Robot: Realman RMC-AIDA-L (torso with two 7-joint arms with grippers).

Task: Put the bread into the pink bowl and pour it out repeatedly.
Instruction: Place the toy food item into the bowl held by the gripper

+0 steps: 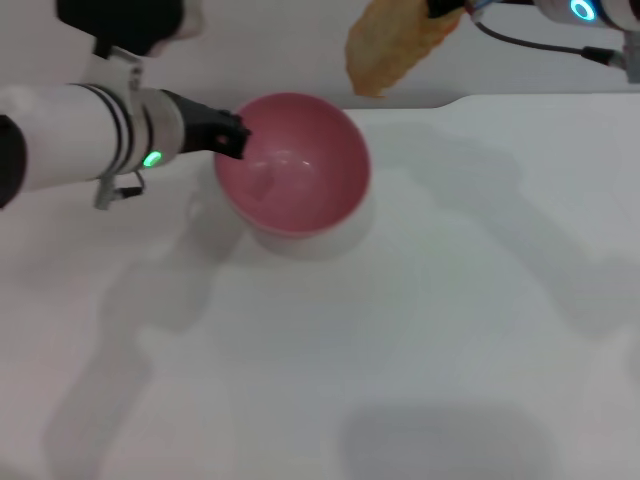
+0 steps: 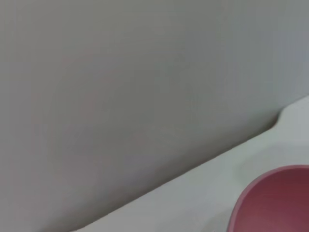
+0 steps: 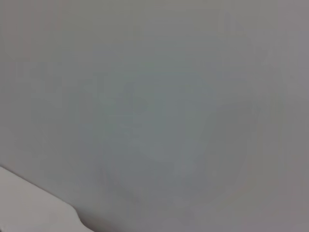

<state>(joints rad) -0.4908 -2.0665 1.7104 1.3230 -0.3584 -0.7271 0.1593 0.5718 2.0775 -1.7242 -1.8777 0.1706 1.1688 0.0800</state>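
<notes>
The pink bowl (image 1: 293,165) is held above the white table (image 1: 420,330), tilted with its opening towards me, and is empty. My left gripper (image 1: 232,134) is at the bowl's left rim and grips it. The bowl's rim also shows in the left wrist view (image 2: 277,200). The bread (image 1: 393,45) hangs in the air above and to the right of the bowl, its pale crumbly underside facing me. My right gripper (image 1: 452,8) holds its upper end at the top edge of the head view.
The table's far edge (image 1: 500,98) runs behind the bowl, with a grey wall (image 3: 154,96) beyond it. A black cable (image 1: 540,45) trails from the right arm. Open tabletop lies in front and to the right of the bowl.
</notes>
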